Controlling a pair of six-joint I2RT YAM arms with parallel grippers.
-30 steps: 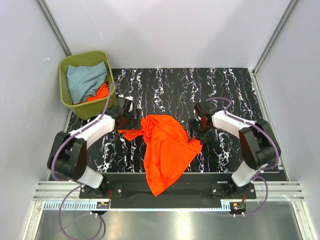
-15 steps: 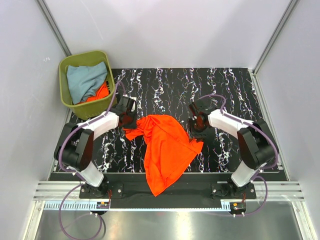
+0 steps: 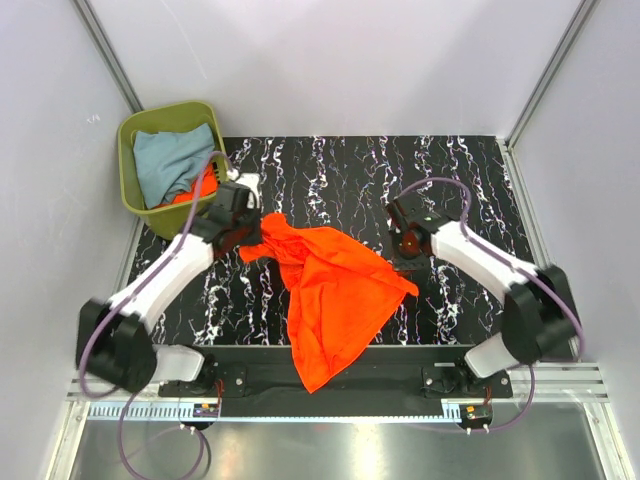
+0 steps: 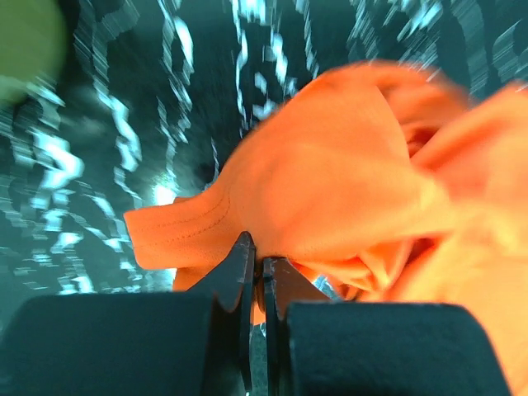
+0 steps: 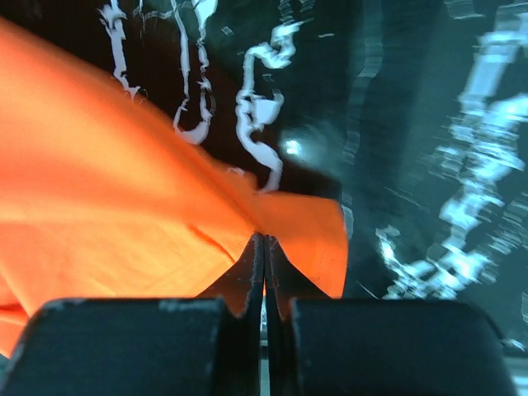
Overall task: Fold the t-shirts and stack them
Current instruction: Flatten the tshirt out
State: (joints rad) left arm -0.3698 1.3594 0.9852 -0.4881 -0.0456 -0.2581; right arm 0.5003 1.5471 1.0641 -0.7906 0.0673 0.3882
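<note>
Both pairs of jaws pinch closed on edges of the orange t-shirt (image 3: 335,290).

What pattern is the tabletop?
Tabletop is black with white marble-like streaks; shows best in top external view.

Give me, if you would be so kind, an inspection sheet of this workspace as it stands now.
Surface: black table with white marbling, no spills seen.
Job's things: orange t-shirt spread unfolded mid-table, its near end over the bar between the arm bases; grey-blue t-shirt and a second orange t-shirt bunched in the olive-green bin at the far left corner.
Clutter: nothing seen.
Grippers: left gripper shut on the orange t-shirt's hemmed edge; right gripper shut on its opposite corner.
Cables: purple cables loop above both arms, clear of the cloth.
Surroundings: white walls on three sides.
</note>
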